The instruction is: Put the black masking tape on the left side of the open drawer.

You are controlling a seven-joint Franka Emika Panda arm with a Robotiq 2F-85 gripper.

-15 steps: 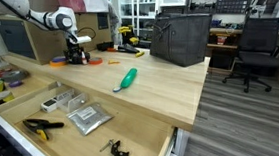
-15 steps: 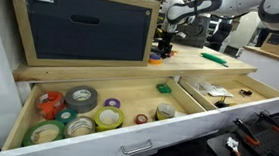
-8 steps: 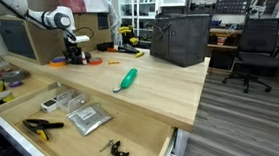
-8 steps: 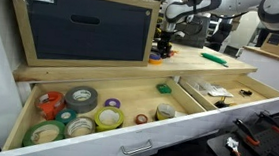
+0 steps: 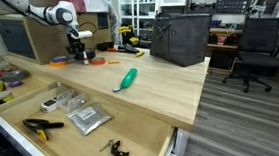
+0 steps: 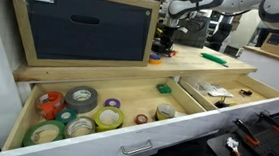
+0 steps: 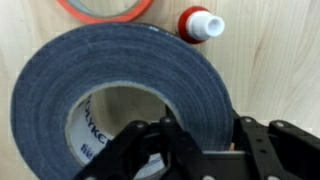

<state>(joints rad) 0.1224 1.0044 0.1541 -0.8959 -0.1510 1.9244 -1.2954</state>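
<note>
1. Gripper (image 7: 203, 142): closed on the tape (image 7: 120, 70). In the wrist view, one finger (image 7: 160, 140) sits inside the roll's white core. The other finger sits outside the roll. The black wall of the roll is clamped between them.
2. Tape position: over the rear of the bench (image 5: 164, 90), under the arm, well apart from the drawer (image 5: 136, 128). Contact between roll and bench cannot be determined from any view.
3. Adjacent items in the wrist view: an orange ring (image 7: 105, 8) lies just beyond the tape. A red-and-white cap (image 7: 197, 22) lies beside the ring. Both rest on the wood surface.
4. Bench: a green tool (image 5: 126, 79) lies near the middle of the top, apart from the gripper.
5. Drawer: pulled out below the bench edge in both exterior views. One end section holds several rolls (image 6: 78, 98) in grey, yellow, green and orange. Another section holds a spring clamp (image 5: 41, 126), flat packets (image 5: 86, 115) and a small black clip (image 5: 116, 147).
</note>
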